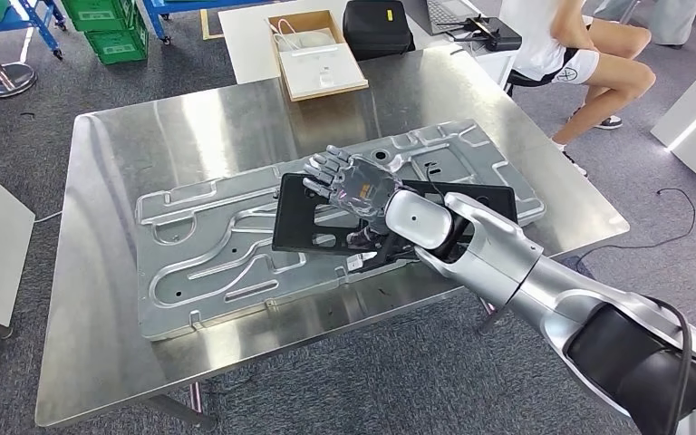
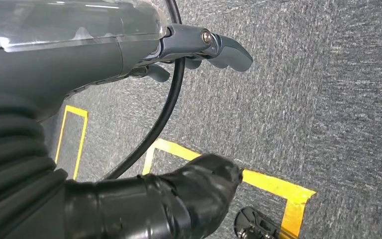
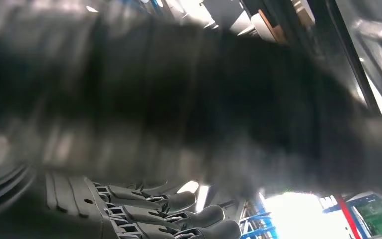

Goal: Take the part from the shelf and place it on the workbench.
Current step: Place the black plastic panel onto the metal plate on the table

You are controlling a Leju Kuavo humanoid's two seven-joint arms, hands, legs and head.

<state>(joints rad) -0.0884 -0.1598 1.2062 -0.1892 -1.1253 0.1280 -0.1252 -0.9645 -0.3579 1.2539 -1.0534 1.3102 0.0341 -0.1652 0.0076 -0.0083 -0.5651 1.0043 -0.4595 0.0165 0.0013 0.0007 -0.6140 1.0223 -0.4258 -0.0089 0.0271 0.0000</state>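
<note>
From the head view, the right arm (image 1: pixel 544 281) is reaching in nearest the camera, its right hand (image 1: pixel 353 186) lying fingers spread over the black part (image 1: pixel 304 217), which is resting flat on a ribbed metal plate (image 1: pixel 199 245) on the workbench (image 1: pixel 100 362), seemingly being set down. At the left wrist, the left hand (image 2: pixel 199 50) is hanging over grey carpet (image 2: pixel 328 99), fingers loosely curled, holding nothing. At the right wrist, blur is hiding the grasp, so I cannot tell.

One flat black plastic panel part (image 1: pixel 304 217) lies on one large embossed silver metal plate (image 1: pixel 199 245). One shallow cardboard tray (image 1: pixel 319 56) and one black zippered case (image 1: pixel 377 27) sit at 12 o'clock. Two green plastic crates (image 1: pixel 104 27) stand at 11 o'clock.
</note>
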